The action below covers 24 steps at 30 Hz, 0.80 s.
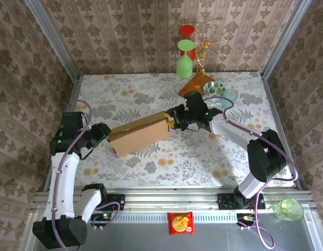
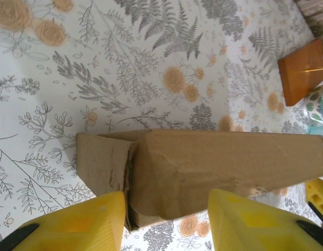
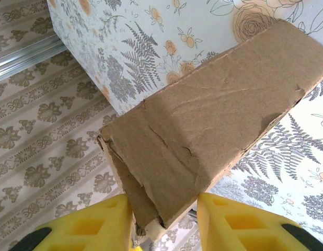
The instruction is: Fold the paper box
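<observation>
Brown corrugated cardboard, creased and dented, makes up the paper box [image 1: 139, 136], which is laid aslant near the middle of the table [image 1: 151, 94] and bracketed at its two short ends by the arms. Its right end is pinched between the yellow fingers [image 3: 93, 225] of the right gripper [image 1: 173, 123], the gap between them being filled by doubled cardboard layers. The left gripper [image 1: 102, 134] is set at the opposite end, its fingers [image 2: 78, 225] about half open to either side of a box corner; whether they are pressed on the cardboard cannot be told. The walls appear to be raised and the lid brought over, so the closing step is judged to be in hand, with the left end flap seen bulging and not fully tucked. For the next move, the right end is best held steady while that loose flap is pressed flat and its edge is guided inside the wall.
</observation>
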{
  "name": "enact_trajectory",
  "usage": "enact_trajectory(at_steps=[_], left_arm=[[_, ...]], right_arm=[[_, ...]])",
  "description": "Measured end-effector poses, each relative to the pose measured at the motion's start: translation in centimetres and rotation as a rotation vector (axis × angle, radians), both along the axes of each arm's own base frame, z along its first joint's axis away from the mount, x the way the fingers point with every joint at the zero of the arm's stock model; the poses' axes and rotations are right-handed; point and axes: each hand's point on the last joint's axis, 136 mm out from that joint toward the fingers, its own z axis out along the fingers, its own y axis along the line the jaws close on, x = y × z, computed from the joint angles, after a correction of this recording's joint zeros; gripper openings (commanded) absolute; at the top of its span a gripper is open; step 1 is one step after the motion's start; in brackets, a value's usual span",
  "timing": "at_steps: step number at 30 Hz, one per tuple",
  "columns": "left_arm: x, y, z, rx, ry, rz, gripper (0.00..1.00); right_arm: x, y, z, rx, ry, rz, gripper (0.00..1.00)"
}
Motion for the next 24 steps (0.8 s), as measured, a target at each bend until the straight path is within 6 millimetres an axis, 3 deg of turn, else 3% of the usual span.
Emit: enact_trajectory(at_steps=[5, 10, 20, 24], left_arm=[[-0.5, -0.1, -2.5, -0.011, 0.047, 0.004, 0.36], [-0.1, -0.5, -3.2, -0.04, 0.011, -0.003, 0.09], [0.5, -0.9, -3.2, -0.071, -0.058, -0.005, 0.03], [0.4, -2.7, -2.9, -0.082, -0.076, -0.057, 0.03]], right_arm=[[0.0, 0.0, 0.0, -0.001, 0.0, 0.0, 0.36], [0.0, -0.2, -0.2, -0.008, -0.005, 0.006, 0.35], [0.1, -0.8, -0.4, -0.015, -0.032, 0.027, 0.26], [0.1, -2.5, -0.3, -0.058, -0.072, 0.047, 0.25]])
